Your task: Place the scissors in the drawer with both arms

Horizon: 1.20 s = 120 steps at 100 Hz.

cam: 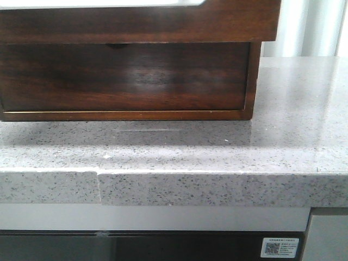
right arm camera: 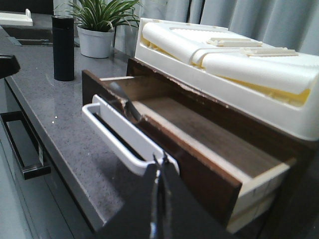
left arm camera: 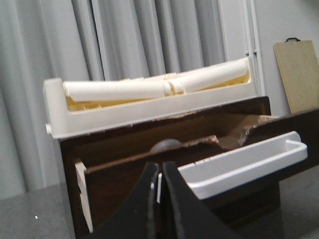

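Observation:
The drawer [right arm camera: 199, 134] stands pulled out of the dark wooden box. It is glossy reddish-brown with a long white handle [right arm camera: 114, 137]. It also shows in the left wrist view [left arm camera: 119, 184] and at the top of the front view [cam: 136, 24]. A slim, shiny grey thing [right arm camera: 125, 103] leans inside the drawer against its front, and a grey rounded bit [left arm camera: 167, 145] pokes above the front edge. It may be the scissors; no orange shows. My left gripper [left arm camera: 160, 167] is shut and empty in front of the drawer. My right gripper [right arm camera: 160, 162] is shut and empty by the handle's corner.
A white foam tray [right arm camera: 224, 55] lies on the box. Below the drawer is a lower wooden front with a finger notch [cam: 114, 46]. A black bottle [right arm camera: 63, 47] and a potted plant [right arm camera: 97, 30] stand on the speckled grey counter [cam: 163, 187]. A wooden board [left arm camera: 299, 74] leans at the wall.

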Each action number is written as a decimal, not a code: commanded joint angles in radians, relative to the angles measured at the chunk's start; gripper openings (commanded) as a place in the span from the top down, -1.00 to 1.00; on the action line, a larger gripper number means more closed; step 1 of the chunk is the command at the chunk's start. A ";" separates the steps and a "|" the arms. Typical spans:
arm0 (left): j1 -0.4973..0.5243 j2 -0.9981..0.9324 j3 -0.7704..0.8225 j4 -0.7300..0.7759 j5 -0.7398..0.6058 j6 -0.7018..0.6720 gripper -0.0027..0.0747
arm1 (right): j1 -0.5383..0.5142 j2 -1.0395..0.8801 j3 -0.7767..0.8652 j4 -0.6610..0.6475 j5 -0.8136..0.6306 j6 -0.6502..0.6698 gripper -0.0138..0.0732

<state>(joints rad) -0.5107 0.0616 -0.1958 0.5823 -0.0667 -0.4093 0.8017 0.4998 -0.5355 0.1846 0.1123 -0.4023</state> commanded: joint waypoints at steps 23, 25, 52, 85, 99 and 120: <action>-0.007 0.013 0.079 -0.075 -0.062 -0.014 0.98 | -0.001 -0.306 0.287 0.007 -0.093 0.000 0.84; -0.007 0.013 0.082 -0.075 -0.062 -0.014 0.98 | -0.001 -0.322 0.302 0.009 -0.093 0.000 0.84; -0.007 0.013 0.104 -0.075 -0.060 -0.014 0.98 | -0.001 -0.403 0.402 0.009 -0.088 0.000 0.84; -0.007 0.013 0.110 -0.075 -0.066 -0.014 0.98 | -0.001 -0.403 0.408 0.009 -0.065 0.000 0.84; -0.007 0.013 0.141 -0.075 -0.068 -0.014 0.98 | -0.001 -0.403 0.408 0.009 -0.065 0.000 0.84; 0.028 0.011 0.209 -0.233 0.050 0.015 0.98 | -0.001 -0.403 0.408 0.009 -0.065 0.000 0.84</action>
<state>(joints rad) -0.5021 0.0616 0.0014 0.4576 -0.0085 -0.4151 0.8017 0.0880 -0.1049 0.1892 0.1169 -0.4023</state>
